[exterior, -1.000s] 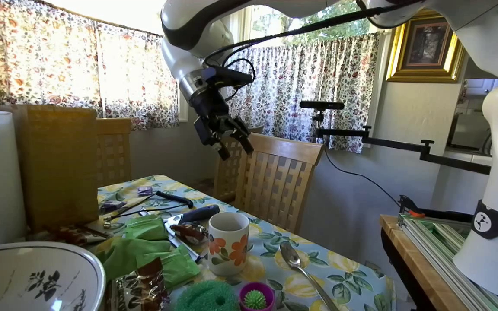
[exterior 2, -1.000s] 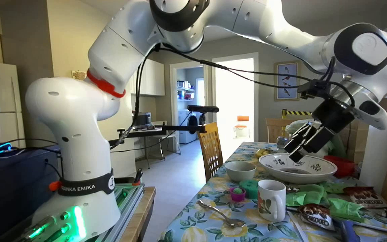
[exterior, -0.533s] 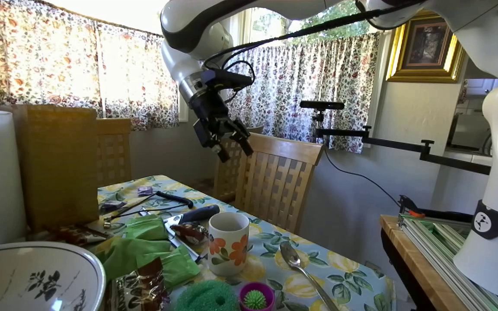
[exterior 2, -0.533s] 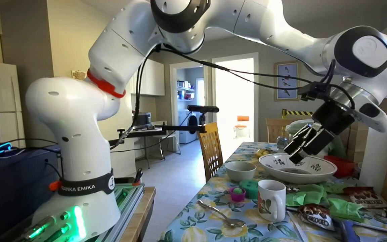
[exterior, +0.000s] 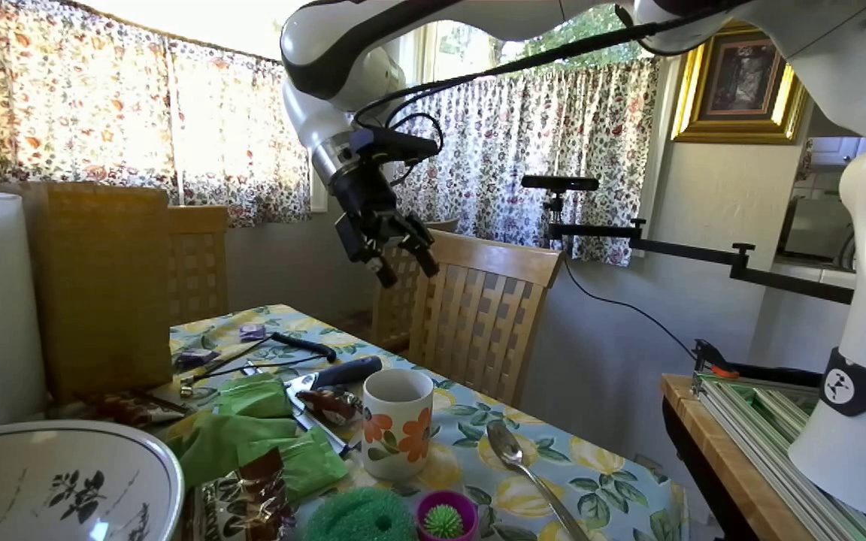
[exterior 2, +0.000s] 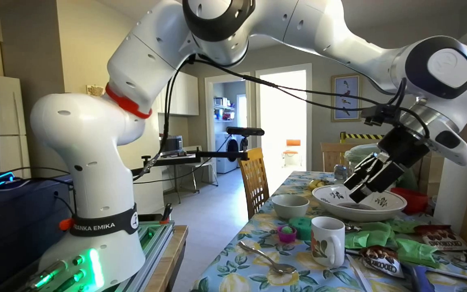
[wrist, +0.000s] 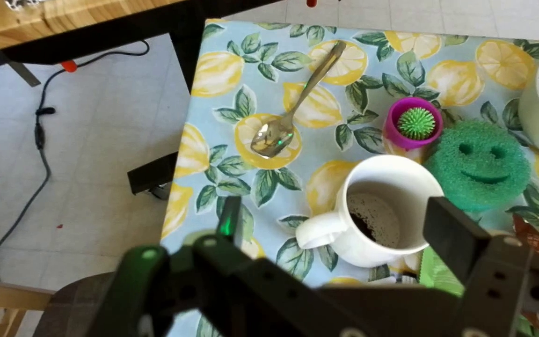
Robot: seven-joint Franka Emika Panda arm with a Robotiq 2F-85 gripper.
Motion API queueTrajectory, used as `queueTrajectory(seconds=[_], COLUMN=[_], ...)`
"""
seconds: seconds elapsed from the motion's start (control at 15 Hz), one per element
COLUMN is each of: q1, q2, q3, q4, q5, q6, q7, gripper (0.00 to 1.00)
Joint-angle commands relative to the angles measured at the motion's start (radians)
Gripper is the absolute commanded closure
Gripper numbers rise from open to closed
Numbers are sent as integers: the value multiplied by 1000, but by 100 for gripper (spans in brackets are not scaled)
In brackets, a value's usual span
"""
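Hovering gripper (exterior: 408, 272): fingers (wrist: 454, 227) spread wide apart, holding nothing, above the lemon-print tablecloth (wrist: 269, 220).
Flower-painted mug (wrist: 405, 206): upright on the cloth, dark residue (wrist: 363, 224) inside; the wrist view frames it between the fingers, but both exterior views show the gripper well above, not touching.
Step in hand: positioning, by my judgement, ahead of any contact.
Next move: reaching the mug would call for a slow descent, wrist lined up so that neither finger lands on rim or handle (wrist: 318, 230).
Green smiley sponge (wrist: 482, 166): just beside the mug, tight for a finger; touching or not, I cannot tell.
Green wrappers (exterior: 294, 462): crowding another side.
Spoon (wrist: 290, 116): lying apart, patterned cloth between it and the mug.
Table edge (wrist: 187, 135): on the handle side, with a woven-back chair (exterior: 478, 315) beyond; likely the roomiest approach.
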Motion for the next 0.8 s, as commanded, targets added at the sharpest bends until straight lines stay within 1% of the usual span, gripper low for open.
queueTrajectory(seconds=[0.0, 0.27, 0.53, 0.73], q1=[-31, -52, -68, -72], q2=[46, 73, 94, 104], q3=[11, 14, 22, 22], q4=[27, 23, 15, 4], q5=[53, 90, 134, 138], q6=[19, 72, 151, 177], q7=[-37, -55, -86, -100], gripper=[0, 0, 0, 0])
